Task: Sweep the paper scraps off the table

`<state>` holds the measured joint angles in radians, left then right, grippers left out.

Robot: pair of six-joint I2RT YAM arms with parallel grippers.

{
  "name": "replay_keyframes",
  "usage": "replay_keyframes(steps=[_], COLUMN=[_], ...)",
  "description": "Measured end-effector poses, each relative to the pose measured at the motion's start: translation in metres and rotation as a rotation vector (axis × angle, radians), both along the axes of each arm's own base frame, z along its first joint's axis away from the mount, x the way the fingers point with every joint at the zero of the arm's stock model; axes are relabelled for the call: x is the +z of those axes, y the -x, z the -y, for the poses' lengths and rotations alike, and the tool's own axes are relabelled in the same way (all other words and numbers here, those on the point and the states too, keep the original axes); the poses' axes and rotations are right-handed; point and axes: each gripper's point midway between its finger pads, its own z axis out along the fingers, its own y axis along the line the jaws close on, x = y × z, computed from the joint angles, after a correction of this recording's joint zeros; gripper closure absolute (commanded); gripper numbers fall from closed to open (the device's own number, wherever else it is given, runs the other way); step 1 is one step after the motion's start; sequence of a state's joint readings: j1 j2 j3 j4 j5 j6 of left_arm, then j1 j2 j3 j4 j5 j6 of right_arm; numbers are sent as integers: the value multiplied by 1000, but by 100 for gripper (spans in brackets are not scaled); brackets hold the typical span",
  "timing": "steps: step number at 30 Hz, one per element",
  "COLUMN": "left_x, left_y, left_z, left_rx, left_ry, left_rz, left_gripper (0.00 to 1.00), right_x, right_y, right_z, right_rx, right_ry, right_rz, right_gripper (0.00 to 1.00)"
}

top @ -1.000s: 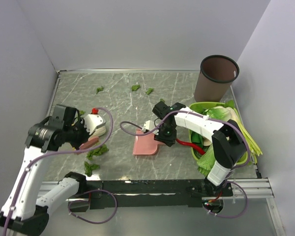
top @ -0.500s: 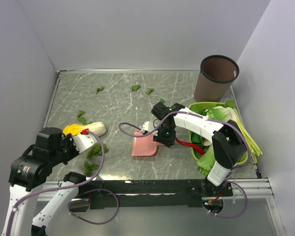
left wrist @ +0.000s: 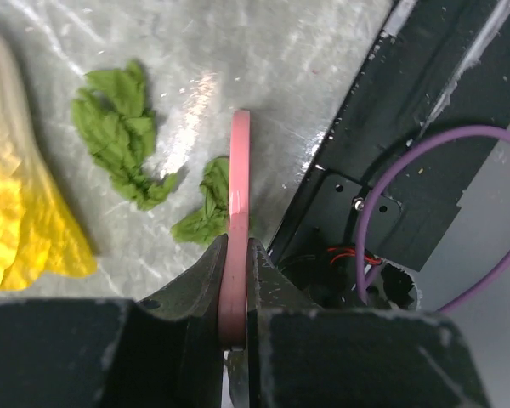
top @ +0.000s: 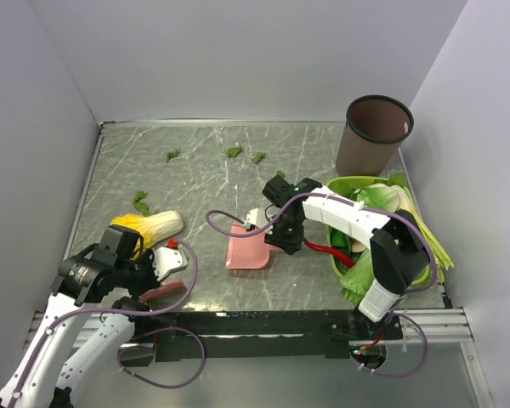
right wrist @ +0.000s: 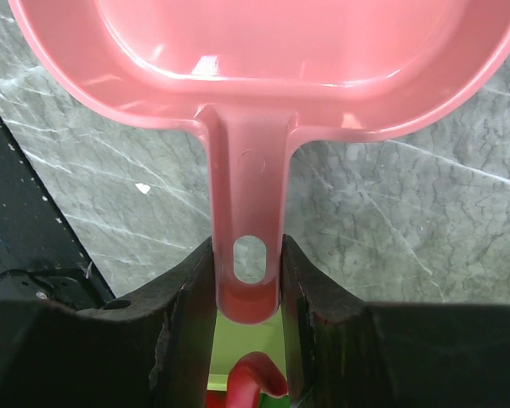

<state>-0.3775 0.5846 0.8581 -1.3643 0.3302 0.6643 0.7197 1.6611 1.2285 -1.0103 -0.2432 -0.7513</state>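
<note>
Gripping the pink dustpan [top: 248,252] by its handle, the right claw [right wrist: 246,289] is clamping both fingers against it, just above the table [top: 204,183]. The left claw [left wrist: 235,255] is squeezing a thin pink handle [left wrist: 239,178], seen edge-on (what it belongs to cannot be told). Its wrist view is showing two paper scraps [left wrist: 119,136] lying beside the yellow cabbage [left wrist: 17,221] near the table's front edge; the overhead view is hiding them under the arm. Overhead, more of them are lying towards the back wall. A brown bin [top: 378,127] is standing behind a green basket [top: 348,179] of leafy vegetables.
</note>
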Motion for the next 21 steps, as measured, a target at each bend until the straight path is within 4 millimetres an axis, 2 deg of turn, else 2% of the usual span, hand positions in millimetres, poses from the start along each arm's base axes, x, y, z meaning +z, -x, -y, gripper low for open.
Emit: replay_keyframes(steps=[4,9,12,16,21], left_x=[-5,1,16,49,92], left_y=[-6,-37,-61,-86,-98], left_z=[9,36,59,86,89], left_rx=[-72,-97,-104,-99,-42], left_ry=[8,67,128,202,241], left_rz=[-26,-58,-41,-16,64], left_gripper=[99,99,99,99,99], right_x=[3,6,5,-1,-4], right_y=[0,-3,-3,4,10], right_z=[-1,-4,-2,8,26], right_rx=[-1,-1,6,18,47], right_ry=[-5,-14,-8,15,40], right_rz=[-2,9,10,-1,20], right_gripper=[100,100,100,100,100])
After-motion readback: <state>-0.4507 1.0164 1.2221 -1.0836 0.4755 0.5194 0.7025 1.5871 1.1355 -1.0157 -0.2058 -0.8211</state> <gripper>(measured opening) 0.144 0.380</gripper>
